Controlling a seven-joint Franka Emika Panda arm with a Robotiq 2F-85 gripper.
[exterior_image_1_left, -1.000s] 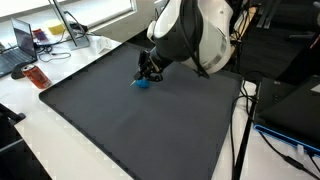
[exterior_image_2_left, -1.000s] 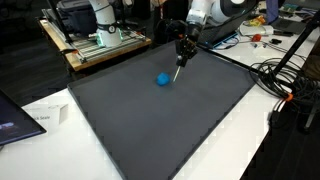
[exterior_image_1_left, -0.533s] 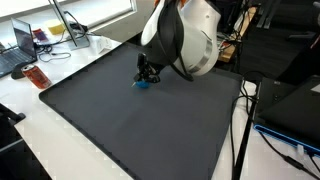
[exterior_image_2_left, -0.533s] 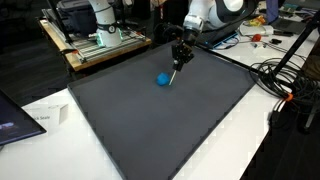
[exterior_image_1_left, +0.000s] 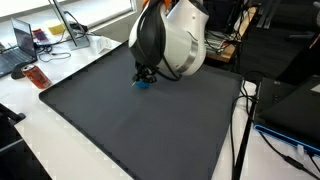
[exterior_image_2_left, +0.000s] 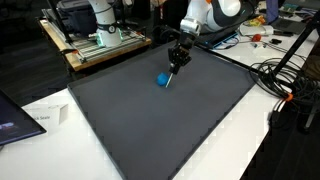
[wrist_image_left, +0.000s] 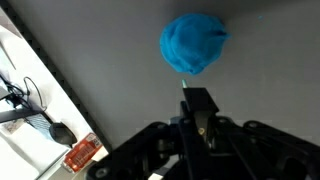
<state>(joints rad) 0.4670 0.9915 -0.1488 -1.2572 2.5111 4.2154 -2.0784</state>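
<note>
A small crumpled blue ball (exterior_image_1_left: 142, 84) lies on a dark grey mat (exterior_image_1_left: 150, 130); it shows in both exterior views (exterior_image_2_left: 162, 80) and in the wrist view (wrist_image_left: 195, 44). My gripper (exterior_image_2_left: 178, 57) hangs just above and beside the ball, also seen under the white arm (exterior_image_1_left: 147, 73). Its fingers (wrist_image_left: 197, 100) are shut on a thin light stick (exterior_image_2_left: 172, 69) that points down. The stick's teal tip (wrist_image_left: 184, 84) reaches the ball's near edge. Whether the tip touches the ball I cannot tell.
The mat (exterior_image_2_left: 160, 130) covers most of a white table. A red can (exterior_image_1_left: 37, 77) and a laptop (exterior_image_1_left: 15, 50) stand off the mat's corner; the can also shows in the wrist view (wrist_image_left: 82, 153). Cables (exterior_image_2_left: 282, 78) lie beside the mat, and a rack (exterior_image_2_left: 95, 35) stands behind.
The arm has swung toward the blue ball and lowered a little, bringing the stick's tip from beside the ball to its edge. The ball has not moved.
</note>
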